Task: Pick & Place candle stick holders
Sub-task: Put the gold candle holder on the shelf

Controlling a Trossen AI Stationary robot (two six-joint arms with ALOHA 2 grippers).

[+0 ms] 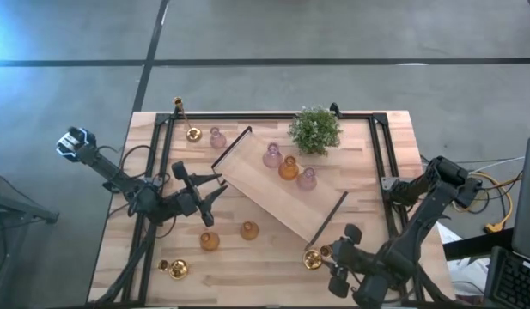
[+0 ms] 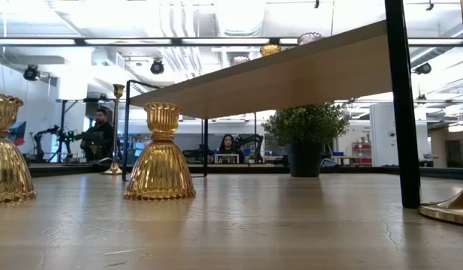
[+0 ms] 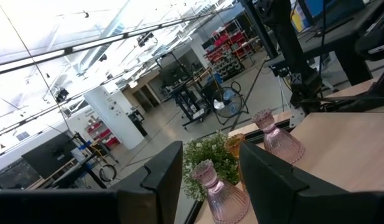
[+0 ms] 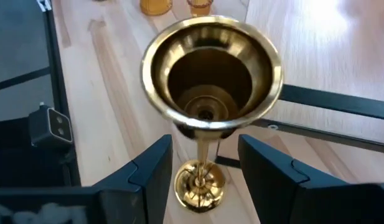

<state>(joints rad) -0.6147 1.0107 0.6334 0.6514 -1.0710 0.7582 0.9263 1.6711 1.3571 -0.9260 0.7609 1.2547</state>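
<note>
A gold tall-stemmed candle stick holder (image 4: 210, 68) stands upright on its round base (image 4: 201, 186) near the table's front right, and also shows in the high view (image 1: 313, 257). My right gripper (image 4: 204, 148) is open, with a finger on either side of the stem and not touching it. My left gripper (image 1: 220, 187) is open and empty at the left end of the long wooden tray (image 1: 265, 193). Two pink holders (image 1: 272, 155) (image 1: 307, 178) and an amber holder (image 1: 288, 167) stand on the tray. Two of the pink holders show ahead in the left wrist view (image 3: 220, 193).
On the table stand two amber holders (image 1: 210, 241) (image 1: 248, 230), a gold one (image 1: 174, 268) at front left, and a pink one (image 1: 217, 137) and a tall gold one (image 1: 177, 105) at far left. A potted plant (image 1: 314, 129) stands by the tray's far side.
</note>
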